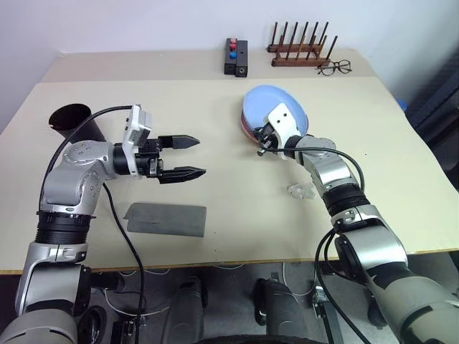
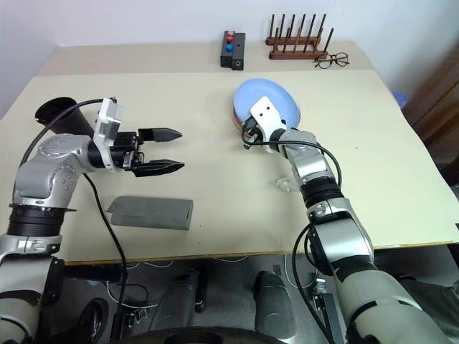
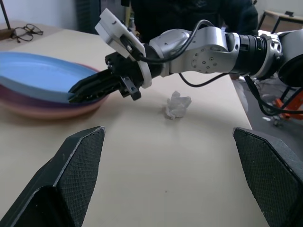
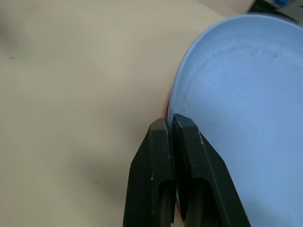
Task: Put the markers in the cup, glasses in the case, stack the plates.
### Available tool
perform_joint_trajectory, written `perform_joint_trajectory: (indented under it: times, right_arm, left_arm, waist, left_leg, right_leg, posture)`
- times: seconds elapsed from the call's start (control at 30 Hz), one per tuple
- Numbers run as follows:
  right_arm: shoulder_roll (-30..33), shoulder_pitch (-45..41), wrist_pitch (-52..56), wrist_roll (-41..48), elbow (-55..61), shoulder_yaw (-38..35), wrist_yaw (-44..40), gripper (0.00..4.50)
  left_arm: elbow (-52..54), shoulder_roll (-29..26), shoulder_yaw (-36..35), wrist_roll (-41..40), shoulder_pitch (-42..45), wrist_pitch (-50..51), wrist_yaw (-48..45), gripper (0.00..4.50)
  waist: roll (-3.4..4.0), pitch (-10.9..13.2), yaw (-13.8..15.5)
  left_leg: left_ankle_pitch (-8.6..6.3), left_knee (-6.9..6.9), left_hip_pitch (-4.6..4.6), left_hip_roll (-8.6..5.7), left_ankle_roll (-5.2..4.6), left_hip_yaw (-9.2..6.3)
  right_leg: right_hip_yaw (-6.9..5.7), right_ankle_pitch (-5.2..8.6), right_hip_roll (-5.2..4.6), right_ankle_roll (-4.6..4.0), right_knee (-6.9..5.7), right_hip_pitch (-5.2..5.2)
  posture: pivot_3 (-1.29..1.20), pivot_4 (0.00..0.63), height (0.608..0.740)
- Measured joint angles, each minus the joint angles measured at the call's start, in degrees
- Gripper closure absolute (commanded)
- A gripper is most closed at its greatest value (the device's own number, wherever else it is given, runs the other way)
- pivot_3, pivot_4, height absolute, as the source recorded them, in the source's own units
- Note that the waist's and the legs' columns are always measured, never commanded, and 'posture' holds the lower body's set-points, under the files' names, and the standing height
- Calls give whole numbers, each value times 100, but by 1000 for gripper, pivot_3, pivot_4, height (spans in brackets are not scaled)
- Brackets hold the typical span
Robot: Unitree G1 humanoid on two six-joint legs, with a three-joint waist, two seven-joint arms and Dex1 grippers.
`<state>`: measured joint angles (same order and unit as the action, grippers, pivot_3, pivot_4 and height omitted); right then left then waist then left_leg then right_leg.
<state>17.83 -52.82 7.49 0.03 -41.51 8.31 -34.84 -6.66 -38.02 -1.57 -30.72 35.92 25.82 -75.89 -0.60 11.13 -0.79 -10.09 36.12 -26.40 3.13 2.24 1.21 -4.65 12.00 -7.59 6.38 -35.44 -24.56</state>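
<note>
1. Plates (image 1: 276, 107): blue stacked on pink, far middle of table (image 1: 215, 208).
2. Right gripper (image 3: 78, 92) clenched, holding blue plate's rim.
3. Left gripper (image 1: 192, 157) spread, empty, above case (image 1: 166, 218).
4. Cup (image 1: 75, 120) far left.

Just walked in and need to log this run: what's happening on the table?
A two-armed robot is tidying. The blue plate sits stacked on the pink plate, and the right gripper, shut, is at their near rim. The left gripper hovers open above the table, empty. The grey case lies closed at the front, and the black cup is at the far left.
</note>
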Motion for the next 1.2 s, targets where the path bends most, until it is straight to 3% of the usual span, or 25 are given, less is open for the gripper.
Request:
perform_joint_trajectory:
  times: [0.07,0.17,0.4,0.63,0.77,0.9,1.03,1.2]
  right_arm:
    - [1,0,-11,-36,0,10,-21,4477]
    - [1,0,100,33,4,-61,-104,3519]
    - [160,1,384,98,326,-229,-235,62]
    - [633,559,956,953,2118,-1017,-554,22]
    - [1383,1282,2284,1716,3452,-1541,-809,22]
    - [2545,2004,4295,2185,4949,-1402,-1088,22]
    - [2869,2485,5197,2390,5792,-1057,-1102,22]
    - [2883,2927,5355,2229,5836,-489,-869,22]
  left_arm:
    - [2,-4,-1,-1,-1,0,9,0]
    - [2,-2,0,-1,-3,0,15,0]
    - [-12,1,0,-2,-1,-4,-10,0]
    - [-13,-5,1,-10,4,-10,-23,0]
    - [2,-14,0,-41,-3,-13,-45,0]
    - [-19,9,-3,-59,-30,-21,-67,0]
    - [-45,117,20,-60,-13,-48,-114,0]
    - [-168,124,23,-49,13,-114,-163,0]
  waist:
    - [0,0,-3]
    - [0,0,-9]
    - [1,1,-9]
    - [1,1,32]
    - [1,1,36]
    - [1,0,8]
    - [2,-1,2]
    - [2,-1,38]
  left_leg:
    - [0,-1,0,0,0,0]
    - [0,-1,1,0,0,0]
    - [0,-2,1,0,0,0]
    - [0,0,-1,-1,0,0]
    - [0,2,0,0,0,0]
    - [-1,0,4,2,0,0]
    - [-1,3,8,6,0,-1]
    - [-1,10,-3,1,0,0]
  right_leg:
    - [0,0,0,0,0,0]
    - [0,0,0,0,0,0]
    - [0,0,0,0,0,0]
    - [0,0,-1,1,2,2]
    - [0,1,-2,0,2,3]
    - [0,8,-2,-14,2,1]
    - [0,11,0,-21,1,2]
    - [0,11,-4,-23,15,3]
  posture:
    - [0,150,740]
    - [0,150,740]
    - [0,150,740]
    - [0,150,740]
    - [0,150,740]
    - [0,150,740]
    - [0,150,740]
    - [0,150,740]
